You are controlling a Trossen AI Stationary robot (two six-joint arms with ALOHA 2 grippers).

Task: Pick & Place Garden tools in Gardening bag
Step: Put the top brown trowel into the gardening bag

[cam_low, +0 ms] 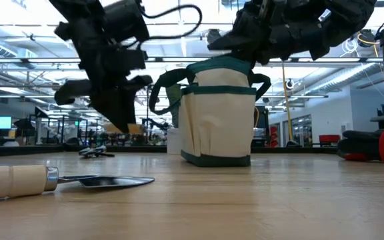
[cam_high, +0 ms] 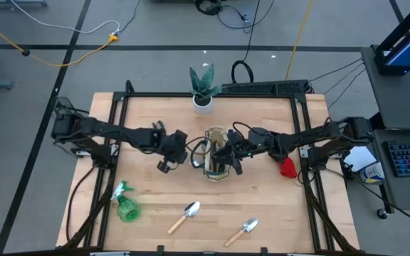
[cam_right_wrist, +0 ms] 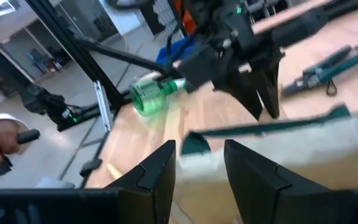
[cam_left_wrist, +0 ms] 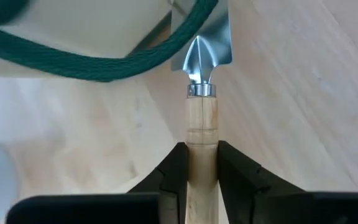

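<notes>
2 trowels lie loose on the near table, spray bottle to their left. Left gripper: fingers narrow, clamped on a wooden tool handle, long axis pointing from the claw toward the bag just beside it. Right gripper: fingers part open at the bag's rim, not pinching it. Judgement: left arm carries; bag lies ahead of the blade
</notes>
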